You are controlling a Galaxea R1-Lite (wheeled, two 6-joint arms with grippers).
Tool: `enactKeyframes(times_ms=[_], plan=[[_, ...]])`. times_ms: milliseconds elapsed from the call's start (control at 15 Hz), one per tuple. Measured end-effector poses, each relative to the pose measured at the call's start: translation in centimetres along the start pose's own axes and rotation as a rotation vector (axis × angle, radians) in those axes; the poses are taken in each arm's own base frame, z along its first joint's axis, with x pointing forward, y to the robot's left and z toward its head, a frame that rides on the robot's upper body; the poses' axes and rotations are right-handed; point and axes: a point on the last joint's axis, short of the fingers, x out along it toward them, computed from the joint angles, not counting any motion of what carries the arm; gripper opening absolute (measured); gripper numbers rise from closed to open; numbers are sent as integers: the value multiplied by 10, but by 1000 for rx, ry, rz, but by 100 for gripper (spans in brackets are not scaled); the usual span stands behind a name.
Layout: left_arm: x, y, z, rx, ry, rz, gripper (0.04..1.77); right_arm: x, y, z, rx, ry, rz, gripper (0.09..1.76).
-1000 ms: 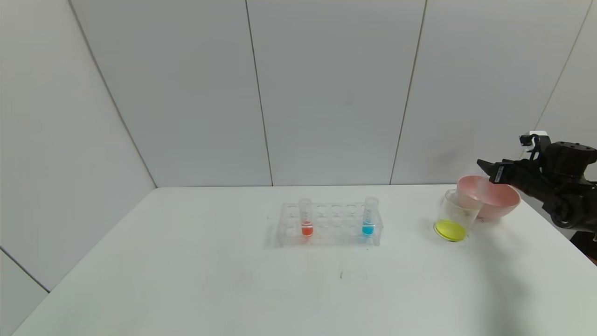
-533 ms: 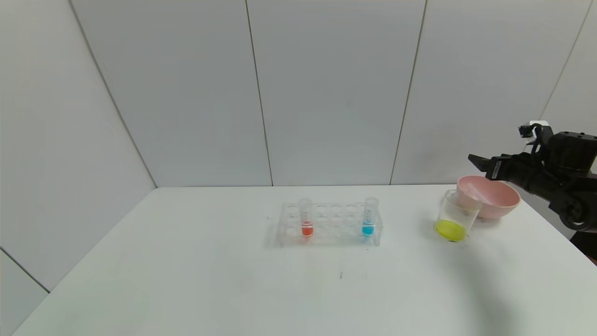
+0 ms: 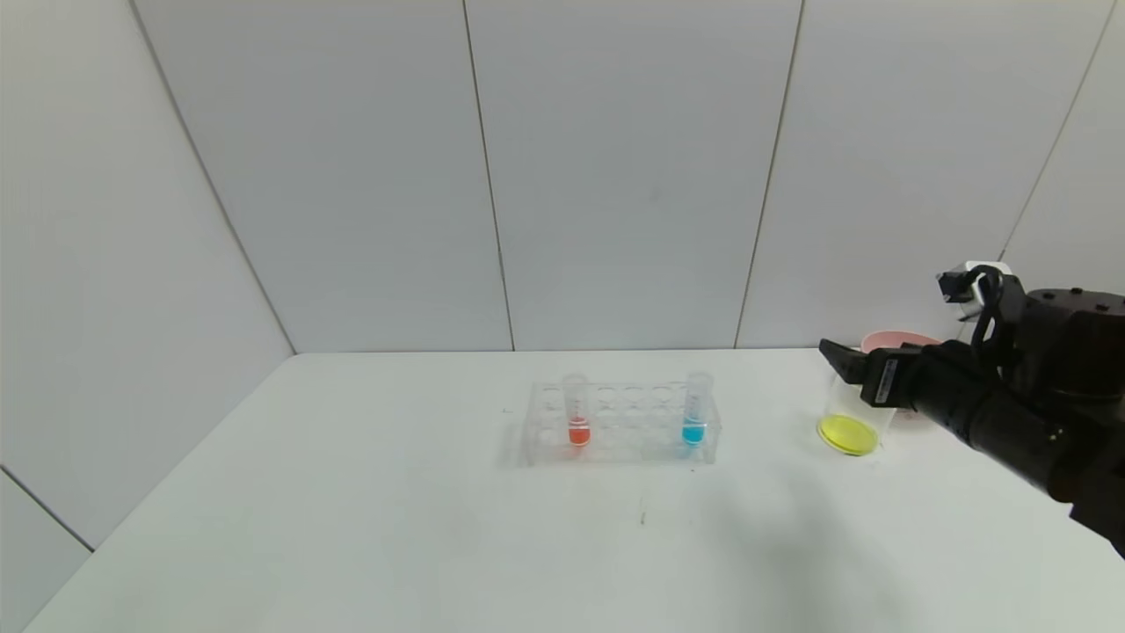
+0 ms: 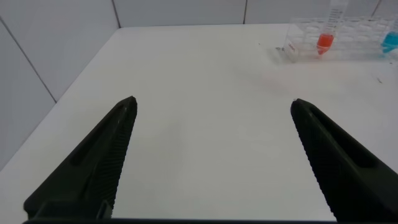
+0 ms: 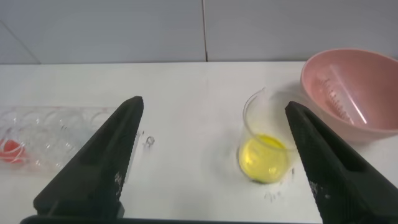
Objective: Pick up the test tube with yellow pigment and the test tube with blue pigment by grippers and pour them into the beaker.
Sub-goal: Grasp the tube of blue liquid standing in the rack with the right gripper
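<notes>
The blue test tube point(image 3: 694, 411) stands upright at the right end of the clear rack point(image 3: 622, 424); it also shows in the left wrist view point(image 4: 390, 41). No tube holding yellow liquid is in view. The beaker point(image 3: 851, 420) holds yellow liquid and stands right of the rack; it also shows in the right wrist view point(image 5: 266, 144). My right gripper point(image 3: 841, 360) is open and empty, hovering just above and in front of the beaker. My left gripper point(image 4: 212, 106) is open and empty over bare table, left of the rack, and does not show in the head view.
An orange-red tube point(image 3: 577, 411) stands at the rack's left end. A pink bowl point(image 5: 348, 93) behind the beaker holds an empty clear tube point(image 5: 339, 99) lying on its side. The white table point(image 3: 439, 527) ends at the wall behind.
My right gripper has moved left and up, from above the pink bowl to just over the beaker, now covering most of the bowl. The tubes, rack and beaker have not moved.
</notes>
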Motion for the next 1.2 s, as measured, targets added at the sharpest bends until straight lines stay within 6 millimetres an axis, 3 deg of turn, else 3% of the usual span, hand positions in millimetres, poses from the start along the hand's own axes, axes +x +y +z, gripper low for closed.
enactKeyframes(times_ms=[267,600,933,1200], plan=[[0,0,0,0,0,0,176,-51,50,-20,7,-1,-60,167],[0,0,0,0,0,0,176,-97,87,-47,-15,-29,-16,169],[0,0,0,0,0,0,176,-117,127,-73,13,-75,-12,170],[0,0,0,0,0,0,176,-119,148,-103,9,-72,43,170]])
